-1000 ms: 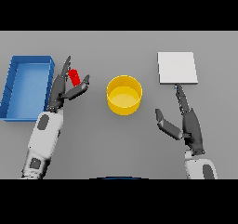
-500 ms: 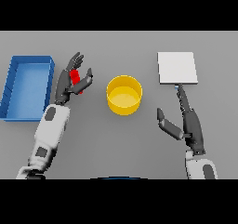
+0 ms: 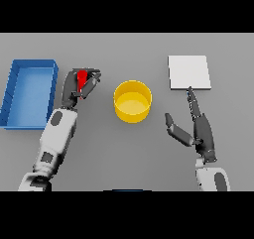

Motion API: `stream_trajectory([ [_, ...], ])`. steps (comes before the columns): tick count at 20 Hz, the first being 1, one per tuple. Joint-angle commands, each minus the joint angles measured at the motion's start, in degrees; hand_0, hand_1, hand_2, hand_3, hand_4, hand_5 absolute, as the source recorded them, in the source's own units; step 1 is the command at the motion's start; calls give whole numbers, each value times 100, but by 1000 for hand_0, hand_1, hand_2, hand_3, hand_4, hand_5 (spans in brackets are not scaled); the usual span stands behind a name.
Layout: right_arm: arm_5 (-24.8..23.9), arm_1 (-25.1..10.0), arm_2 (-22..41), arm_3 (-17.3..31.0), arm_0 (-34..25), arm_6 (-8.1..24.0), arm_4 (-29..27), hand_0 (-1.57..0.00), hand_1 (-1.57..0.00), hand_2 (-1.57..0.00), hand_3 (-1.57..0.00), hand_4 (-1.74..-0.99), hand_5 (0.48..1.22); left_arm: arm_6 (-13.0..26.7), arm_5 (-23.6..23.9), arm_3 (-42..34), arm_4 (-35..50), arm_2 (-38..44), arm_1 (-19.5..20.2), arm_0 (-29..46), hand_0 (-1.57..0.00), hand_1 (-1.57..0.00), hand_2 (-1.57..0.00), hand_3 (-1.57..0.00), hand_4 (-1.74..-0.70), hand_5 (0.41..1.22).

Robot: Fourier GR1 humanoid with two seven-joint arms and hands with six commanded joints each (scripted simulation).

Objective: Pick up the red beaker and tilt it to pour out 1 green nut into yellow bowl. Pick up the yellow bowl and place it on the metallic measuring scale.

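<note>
Head view: the left hand [image 3: 79,87] is closed around the red beaker [image 3: 82,78], its dark fingers and thumb curling over and beside the small vessel so that only part of its red surface shows between them. The beaker looks narrow and upright or slightly tilted; which of the two cannot be told, since the fingers cover much of it. Whether it sits on the table or is lifted off it cannot be told either. Hand and beaker sit between the blue bin [image 3: 30,94] on the left and the yellow bowl [image 3: 132,101] to the right, near the bin's right wall and apart from the bowl.

The bowl stands on the grey table [image 3: 124,153] near the middle of the scene. It is round and bright yellow, with a raised wall and a lighter floor inside. Any green nut in it or in the beaker is too small or hidden to make out.

The right hand [image 3: 198,129] rests low on the right with its fingers straight and spread, thumb pointing out toward the bowl, holding nothing. Its longest fingertip points up at the metallic measuring scale [image 3: 188,72], a flat pale square lying just beyond it, well apart from the bowl.
</note>
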Motion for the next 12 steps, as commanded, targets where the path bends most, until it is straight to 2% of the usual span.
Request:
stream_trajectory([
  [1, -8, -31, -29, 81, -16, -42, 11, 1, 1, 1, 1, -1186, 670, 59, 42, -48, -13, 4, 66, 0, -1464, -1467, -1467, -1420, -1686, 1129],
  [6, -117, -59, 54, -7, 89, -218, 240, 1, 1, 1, 1, -1116, 656, 392, -12, -615, -313, -381, 312, -73, -1536, -1537, -1537, -1522, -1723, 1127],
  [10, -140, -86, 35, 21, 21, -117, 287, 1, 1, 1, 1, -1095, 660, 1030, -201, -1041, -1252, -1262, 799, -252, -1557, -1557, -1557, -1551, -1734, 1139],
  [12, -100, -103, 55, -101, 174, -256, 249, 1, 1, 1, 1, -1092, 663, 1210, -315, -1279, -1584, -1620, 944, -219, -1559, -1560, -1560, -1555, -1735, 1132],
])
